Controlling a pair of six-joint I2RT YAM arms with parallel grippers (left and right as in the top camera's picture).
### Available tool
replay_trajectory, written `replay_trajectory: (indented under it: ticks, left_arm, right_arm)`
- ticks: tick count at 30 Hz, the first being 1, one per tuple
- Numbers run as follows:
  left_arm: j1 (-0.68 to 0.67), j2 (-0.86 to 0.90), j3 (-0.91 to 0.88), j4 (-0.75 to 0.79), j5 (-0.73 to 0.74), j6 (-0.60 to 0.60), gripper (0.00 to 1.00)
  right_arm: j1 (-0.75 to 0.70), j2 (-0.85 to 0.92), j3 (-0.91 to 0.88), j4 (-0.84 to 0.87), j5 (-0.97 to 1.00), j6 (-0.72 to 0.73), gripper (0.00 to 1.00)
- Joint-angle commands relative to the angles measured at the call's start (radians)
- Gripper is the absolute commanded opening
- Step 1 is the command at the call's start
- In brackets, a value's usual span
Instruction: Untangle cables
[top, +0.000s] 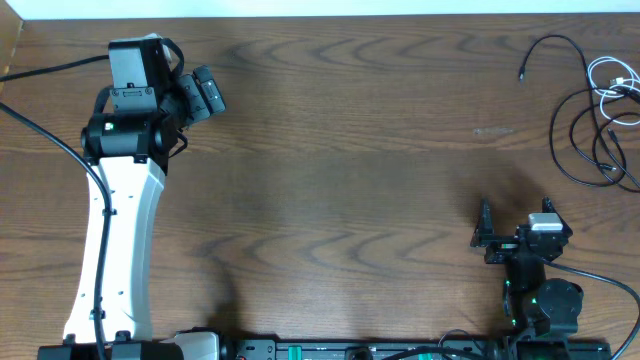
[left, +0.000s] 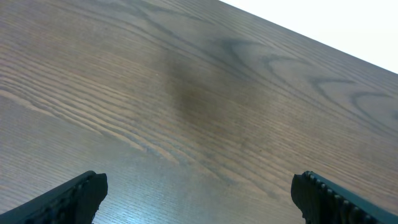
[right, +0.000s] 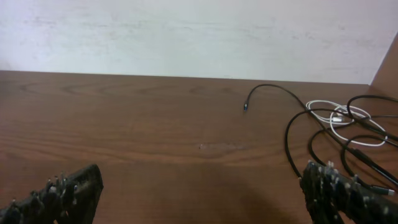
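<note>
Wood table (top: 350, 150), looped black cable (top: 553, 133), plug leftward, crossing white cable (top: 593, 70), left gripper (left: 199, 194) and right gripper (right: 200, 191) spread

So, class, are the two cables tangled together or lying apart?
Tangled: the white cable lies coiled among the black cable loops, crossing them.

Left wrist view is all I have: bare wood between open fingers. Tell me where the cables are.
Observer: Both lie at the table's far right corner, far from your left gripper.
Operator: State whether they're tangled.
Observer: The black cable's loops cross over the white cable's coil.
Operator: Report the right gripper.
Observer: The right gripper is open and empty, facing the cables and short of them.
</note>
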Motion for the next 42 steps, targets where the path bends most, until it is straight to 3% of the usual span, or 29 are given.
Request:
replay_trajectory:
  ticks: [1,18,23,25,30,37,42]
  left_arm:
    - [0.004,0.008,0.0,-0.002,-0.006,0.002,1.0]
    - [0.005,-0.042,-0.015,-0.06,-0.044,0.017,1.0]
    - [0.005,-0.244,-0.23,0.221,-0.047,0.018,1.0]
    - [0.006,-0.398,-0.426,0.416,-0.031,0.054,1.0]
    - [0.006,-0.664,-0.755,0.677,-0.024,0.104,1.0]
    - [0.006,-1.022,-1.151,0.876,0.018,0.174,1.0]
    - [0.006,-1.221,-1.335,0.913,0.02,0.215,1.0]
  right_arm:
    - [0.011,-0.007,-0.003,-0.003,-0.006,0.013,0.99]
    - [0.011,-0.007,-0.003,-0.003,-0.005,0.013,0.99]
    - [0.011,-0.007,-0.003,-0.003,-0.006,0.013,0.99]
    - [0.011,-0.007,-0.003,-0.003,-0.006,0.013,0.99]
    - [0.011,-0.007,-0.003,-0.003,-0.005,0.013,0.99]
    - [0.011,-0.007,-0.003,-0.003,-0.005,0.013,0.99]
    - [0.011,-0.007,-0.003,-0.003,-0.006,0.013,0.99]
